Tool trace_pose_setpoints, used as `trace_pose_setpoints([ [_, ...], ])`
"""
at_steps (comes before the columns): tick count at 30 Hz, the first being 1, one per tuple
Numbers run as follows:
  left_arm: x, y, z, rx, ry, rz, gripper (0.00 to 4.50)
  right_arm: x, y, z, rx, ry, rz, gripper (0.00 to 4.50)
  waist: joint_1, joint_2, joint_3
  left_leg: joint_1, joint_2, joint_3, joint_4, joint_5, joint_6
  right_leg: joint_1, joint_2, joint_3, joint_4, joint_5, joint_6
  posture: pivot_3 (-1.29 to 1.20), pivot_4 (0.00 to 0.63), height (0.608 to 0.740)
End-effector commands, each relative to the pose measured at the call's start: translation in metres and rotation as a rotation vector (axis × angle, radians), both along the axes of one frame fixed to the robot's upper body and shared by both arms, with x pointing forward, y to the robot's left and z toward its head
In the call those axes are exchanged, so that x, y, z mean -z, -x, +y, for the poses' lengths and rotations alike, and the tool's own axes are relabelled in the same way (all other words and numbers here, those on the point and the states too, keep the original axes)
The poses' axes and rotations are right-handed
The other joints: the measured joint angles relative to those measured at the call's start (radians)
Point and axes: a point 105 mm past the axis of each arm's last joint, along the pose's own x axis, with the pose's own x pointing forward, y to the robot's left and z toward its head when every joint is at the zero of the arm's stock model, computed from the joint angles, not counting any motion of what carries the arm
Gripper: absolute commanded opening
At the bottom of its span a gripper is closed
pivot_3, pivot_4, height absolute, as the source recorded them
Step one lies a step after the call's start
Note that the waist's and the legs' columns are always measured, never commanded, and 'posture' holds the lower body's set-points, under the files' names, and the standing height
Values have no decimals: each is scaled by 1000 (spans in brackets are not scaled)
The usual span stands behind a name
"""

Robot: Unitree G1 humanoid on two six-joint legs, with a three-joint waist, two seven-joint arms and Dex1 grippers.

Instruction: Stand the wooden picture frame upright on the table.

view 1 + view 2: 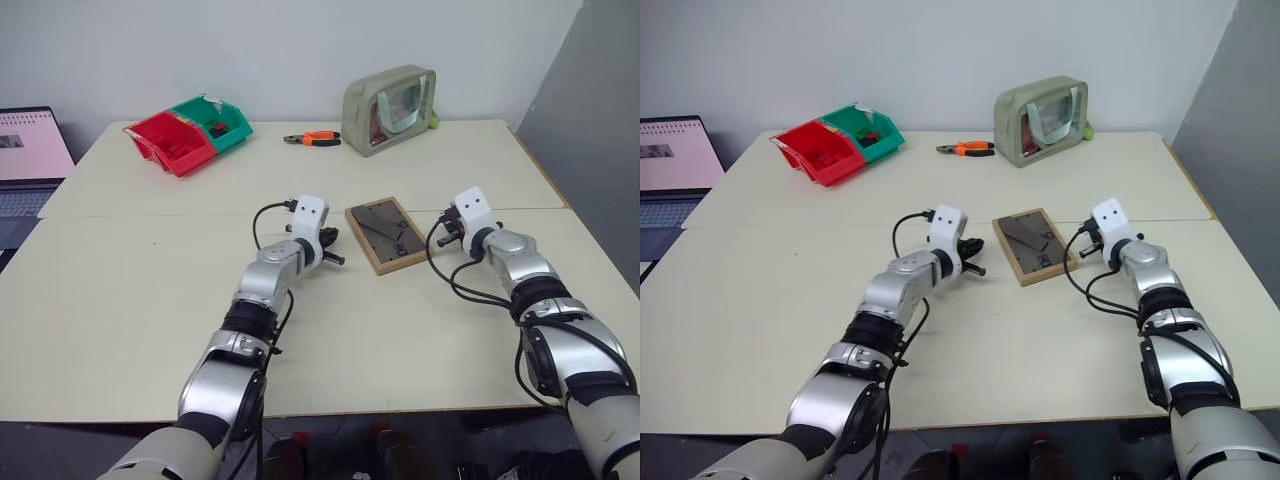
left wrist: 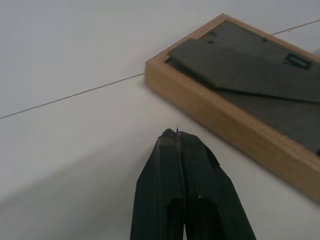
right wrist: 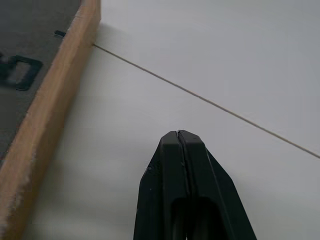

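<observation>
- The left claw (image 2: 177,134) has its two black fingers pressed together with nothing between them; its tips hang just above the worktop (image 1: 150,300), close to the near side of the seam.
- Just beyond and to the right of the left claw lies the wooden picture frame (image 1: 387,233), flat on the worktop with its dark back panel facing up and the fold-out stand lying flat against that panel. In the left wrist view the frame's light-wood edge (image 2: 220,125) is near the fingertips but apart from them.
- The right claw (image 3: 178,136) is likewise drawn together and empty, low over the bare worktop on the frame's other side, near the frame's wooden edge (image 3: 55,100) without touching it.
- The frame thus sits between the two claws, slightly turned against the worktop's seam, which runs past its far end.
- Well beyond the claws, toward the far edge of the worktop, lie orange-handled pliers (image 1: 312,139) and an olive-green pouch (image 1: 390,108) with a clear window.
- Far off to the left of the left claw stand a red bin (image 1: 170,142) and a green bin (image 1: 220,120) side by side, touching.
- At the far left beside the worktop is an open laptop (image 1: 25,160).
</observation>
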Motion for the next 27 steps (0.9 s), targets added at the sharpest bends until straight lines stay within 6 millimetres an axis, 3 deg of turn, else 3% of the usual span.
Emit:
trace_pose_setpoints([
  [1,-2,-2,-10,36,-12,-1,13,-17,-6,22,-46,-85,-37,0,-4,0,0,0,0,0,0,0,0,0,0,0,0,0,0,0,150,740],
  [7,4,5,-20,104,-17,30,13,-12,-2,55,-163,-137,-2,0,-3,0,0,0,0,0,0,0,0,0,0,-1,1,0,0,0,150,740],
  [11,11,10,-24,131,-27,46,13,8,8,74,-265,-128,55,0,-4,0,0,0,0,0,0,0,0,0,0,0,1,0,0,0,150,740],
  [15,15,16,-23,148,-35,64,13,11,15,89,-330,-157,56,0,-6,1,-1,1,1,0,0,0,0,0,0,0,2,0,0,0,150,740],
  [21,24,37,-8,170,-77,96,13,13,28,116,-429,-171,66,0,-26,1,-1,3,4,-1,0,0,0,0,1,0,4,0,0,0,150,740],
  [27,31,64,14,155,-113,127,13,26,62,151,-572,-186,119,0,-34,3,-3,5,4,-1,-1,0,0,0,1,0,7,0,0,0,150,740],
])
